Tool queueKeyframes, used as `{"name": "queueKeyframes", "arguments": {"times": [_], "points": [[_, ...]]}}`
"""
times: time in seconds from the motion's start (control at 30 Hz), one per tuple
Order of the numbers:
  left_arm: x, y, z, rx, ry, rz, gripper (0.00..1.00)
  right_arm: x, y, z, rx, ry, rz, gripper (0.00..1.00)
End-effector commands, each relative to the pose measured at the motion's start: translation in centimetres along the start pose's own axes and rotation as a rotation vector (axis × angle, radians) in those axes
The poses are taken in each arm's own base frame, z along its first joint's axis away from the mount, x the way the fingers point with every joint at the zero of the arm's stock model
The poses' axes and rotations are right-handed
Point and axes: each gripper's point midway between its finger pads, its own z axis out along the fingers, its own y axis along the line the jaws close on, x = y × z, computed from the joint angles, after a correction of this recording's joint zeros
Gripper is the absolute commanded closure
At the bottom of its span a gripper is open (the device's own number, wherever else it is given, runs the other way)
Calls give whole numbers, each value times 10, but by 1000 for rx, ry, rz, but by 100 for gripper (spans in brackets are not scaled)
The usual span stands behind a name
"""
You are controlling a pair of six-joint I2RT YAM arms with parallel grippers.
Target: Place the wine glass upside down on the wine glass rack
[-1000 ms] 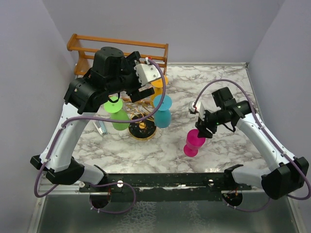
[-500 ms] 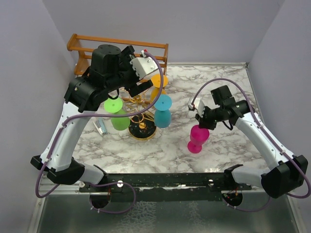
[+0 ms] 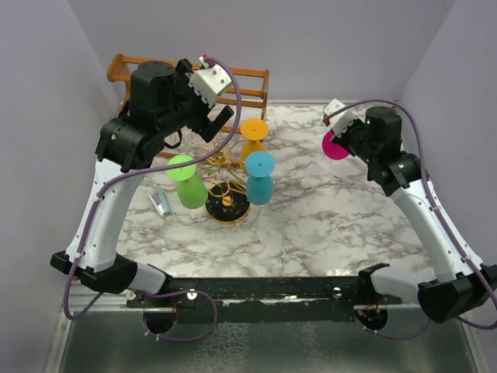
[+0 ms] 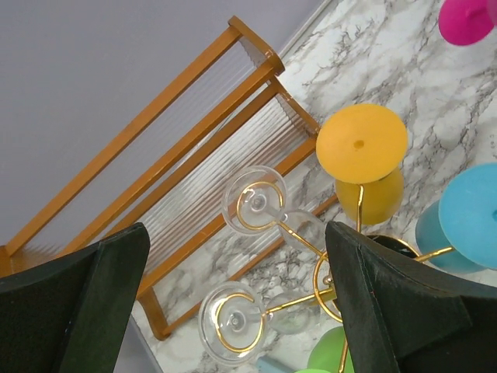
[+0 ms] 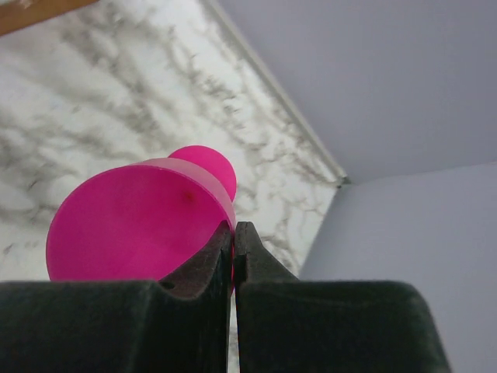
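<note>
Scene: a marble-patterned table seen from above, with two black and white robot arms reaching over it.
Wine glass: a bright pink wine glass is held up in the air over the far right part of the table, tipped on its side, well apart from the rack.
Right gripper: the right gripper has its fingers pressed together on the edge of the glass's wider end; which end that is cannot be told.
Wine glass rack: a gold wire wine glass rack on a round black base stands left of centre.
On the rack: a green glass, a blue glass, an orange glass and two clear glasses hang upside down from its looped arms.
Left gripper: the left gripper hovers above the rack, fingers spread wide, touching nothing.
Behind the rack: an orange-brown wooden frame stands against the far wall.
</note>
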Motion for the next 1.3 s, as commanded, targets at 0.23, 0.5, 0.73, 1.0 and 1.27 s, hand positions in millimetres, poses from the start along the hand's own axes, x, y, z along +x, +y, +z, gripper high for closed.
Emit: {"name": "queueKeyframes", "arguments": {"times": [0.23, 0.5, 0.73, 1.0, 1.27], "points": [[-26, 42, -14, -62, -162, -287, 1, -85, -123, -29, 394, -179, 71, 99], [-27, 47, -12, -6, -216, -460, 2, -162, -135, -60, 276, -447, 211, 99], [-49, 37, -8, 113, -304, -595, 5, -222, -105, -79, -4, -673, 258, 99], [-70, 23, 7, 284, -382, -785, 10, -255, -70, -97, -279, -806, 318, 99], [-66, 8, 26, 419, -358, -945, 16, -260, -52, -99, -395, -833, 338, 99]]}}
